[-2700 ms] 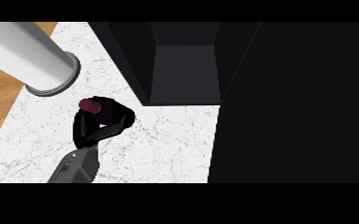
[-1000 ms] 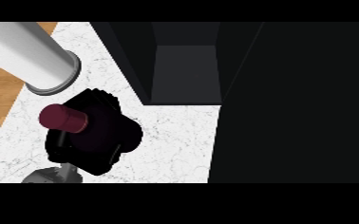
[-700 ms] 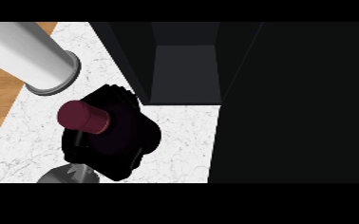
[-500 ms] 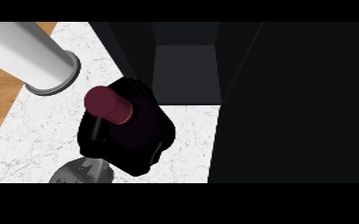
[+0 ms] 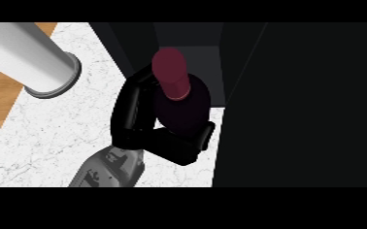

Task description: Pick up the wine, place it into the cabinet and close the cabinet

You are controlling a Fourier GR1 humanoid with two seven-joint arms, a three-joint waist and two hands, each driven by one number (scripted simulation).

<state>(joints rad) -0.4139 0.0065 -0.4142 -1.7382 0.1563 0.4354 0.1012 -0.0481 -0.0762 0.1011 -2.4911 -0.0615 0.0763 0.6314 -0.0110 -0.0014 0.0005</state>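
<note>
The wine bottle is dark with a deep red top, and it is held upright, seen from above. My left hand is shut on it, with fingers round its left side and the thumb under its body. The bottle is lifted off the marble counter. Its top overlaps the lower edge of the open black cabinet's grey interior. The bottle's lower part is hidden by my hand. My right hand does not show.
A large grey cylinder lies at the upper left on the counter. A broad black panel of the cabinet fills the right side. A strip of wood runs along the left edge.
My left hand has lifted the bottle off the counter and carried it up and to the right, from beside the grey cylinder to the cabinet's opening. The bottle now looms larger.
</note>
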